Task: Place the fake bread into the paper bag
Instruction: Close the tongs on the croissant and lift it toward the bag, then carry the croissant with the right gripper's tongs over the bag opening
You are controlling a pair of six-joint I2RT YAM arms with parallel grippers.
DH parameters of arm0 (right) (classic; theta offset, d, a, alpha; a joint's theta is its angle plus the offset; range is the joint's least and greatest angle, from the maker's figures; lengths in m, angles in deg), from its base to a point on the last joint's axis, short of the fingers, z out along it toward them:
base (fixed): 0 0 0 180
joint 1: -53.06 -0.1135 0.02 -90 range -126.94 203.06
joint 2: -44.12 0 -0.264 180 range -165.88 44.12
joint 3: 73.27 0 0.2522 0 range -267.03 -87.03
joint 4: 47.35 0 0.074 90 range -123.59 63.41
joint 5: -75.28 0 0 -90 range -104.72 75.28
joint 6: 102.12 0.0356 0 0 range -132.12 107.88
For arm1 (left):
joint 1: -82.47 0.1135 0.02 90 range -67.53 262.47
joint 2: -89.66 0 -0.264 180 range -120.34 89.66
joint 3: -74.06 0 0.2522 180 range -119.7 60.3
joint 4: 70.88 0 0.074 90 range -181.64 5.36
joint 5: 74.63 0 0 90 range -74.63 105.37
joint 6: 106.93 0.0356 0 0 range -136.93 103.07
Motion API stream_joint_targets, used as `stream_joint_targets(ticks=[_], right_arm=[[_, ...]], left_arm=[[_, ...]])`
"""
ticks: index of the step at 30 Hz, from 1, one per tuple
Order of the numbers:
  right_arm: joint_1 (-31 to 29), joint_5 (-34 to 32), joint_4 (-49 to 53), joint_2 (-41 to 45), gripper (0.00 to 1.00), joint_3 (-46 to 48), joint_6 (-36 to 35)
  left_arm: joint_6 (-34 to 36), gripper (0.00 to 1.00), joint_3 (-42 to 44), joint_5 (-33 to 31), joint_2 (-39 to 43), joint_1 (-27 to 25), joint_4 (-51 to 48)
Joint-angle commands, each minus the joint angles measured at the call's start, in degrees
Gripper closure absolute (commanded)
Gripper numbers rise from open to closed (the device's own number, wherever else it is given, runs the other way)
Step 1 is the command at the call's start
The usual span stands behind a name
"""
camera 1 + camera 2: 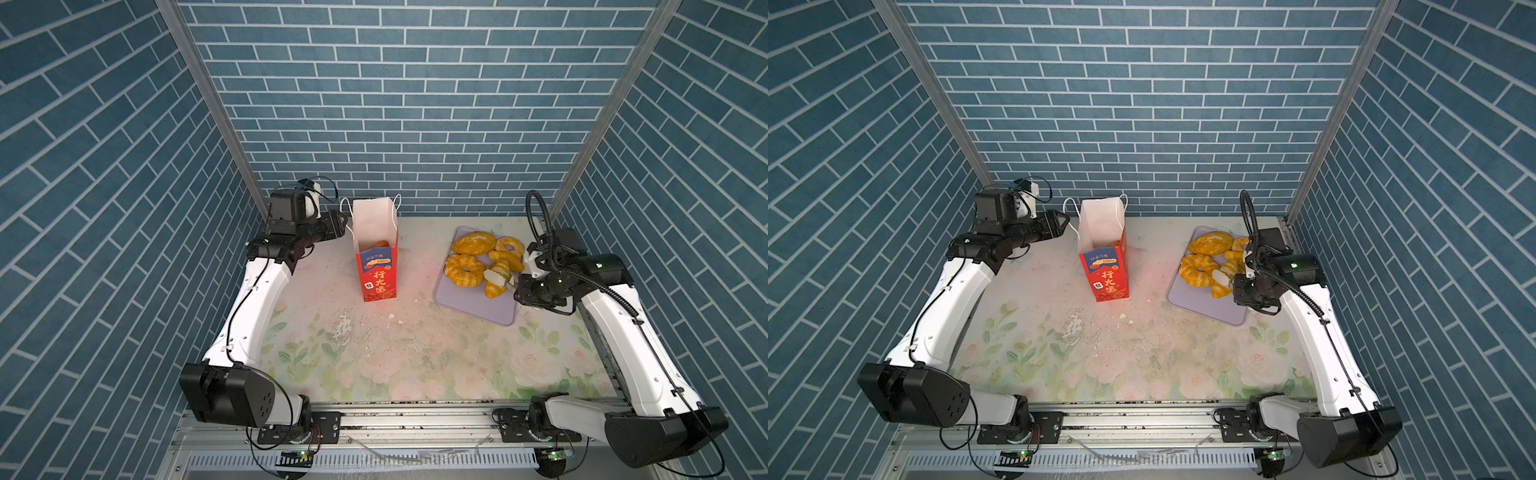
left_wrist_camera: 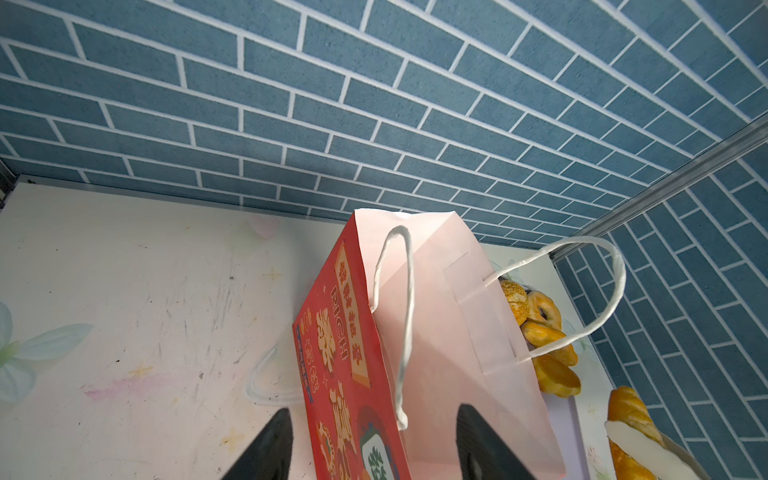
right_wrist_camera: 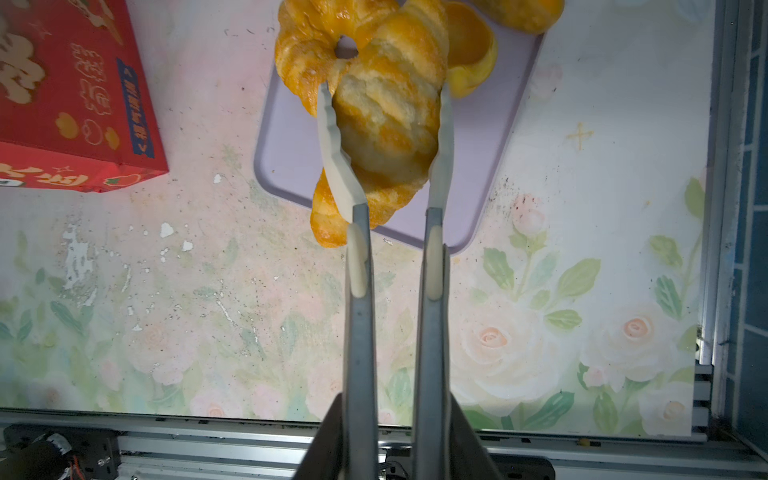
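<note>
In both top views the paper bag (image 1: 377, 276) (image 1: 1109, 278) stands upright toward the back of the flowered table (image 1: 374, 365), mouth open, with one orange-brown pastry (image 1: 379, 244) low inside it. The left gripper (image 1: 343, 224) sits at the bag's left rim. Well to the right lies the lilac tray (image 1: 473, 309), bearing an oval loaf (image 1: 473, 243), a ring doughnut (image 1: 510, 247), a ring-shaped croissant (image 1: 462, 271) and a small croissant (image 1: 506, 261). The right gripper (image 1: 518, 289) comes in over the tray's right side. In front of the bag the table is strewn with white flakes (image 1: 345, 328).

In the left wrist view the left gripper (image 2: 372, 409) is open: its black fingers (image 2: 270, 449) stand apart with the bag's red wall between them, neither visibly pressing it. One white cord handle (image 2: 402, 324) droops across the lining; the other arches out toward the tray.

In the right wrist view the right gripper (image 3: 394, 415) is closed on metal tongs (image 3: 359, 332), whose white tips clamp the held croissant (image 3: 388, 124) over the tray's edge. The ring-shaped croissant lies just beside it, on the side toward the bag
</note>
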Motion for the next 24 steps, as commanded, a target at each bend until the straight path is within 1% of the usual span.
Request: stream_joint_targets(ticks=[1, 4, 8, 12, 17, 24], right_arm=[[-0.1, 3.3, -0.8, 1.9, 0.81, -4.1, -2.9], [-0.2, 6.9, -4.0, 2.6, 0.82, -5.9, -3.1], [-0.4, 8.1, -7.8, 2.2, 0.83, -8.9, -3.2], [-1.6, 9.3, -9.1, -1.4, 0.84, -13.0, -4.5], [-5.0, 8.8, -11.5, -7.2, 0.83, -20.2, -7.3], [-13.7, 6.1, -15.9, -18.3, 0.83, -36.1, -13.0]], left_arm=[[0.3, 0.36, -1.4, 0.1, 0.3, -0.3, 0.2], [0.5, 0.36, -1.4, -0.2, 0.4, -0.4, 0.2], [0.4, 0.36, -1.0, -0.5, 0.6, -0.4, 0.4], [0.6, 0.36, -0.6, -1.3, 0.9, -0.4, 0.2], [0.7, 0.36, 0.4, -1.8, 1.4, -0.4, 0.6], [0.5, 0.36, 0.8, -1.8, 0.9, -1.2, 0.6]])
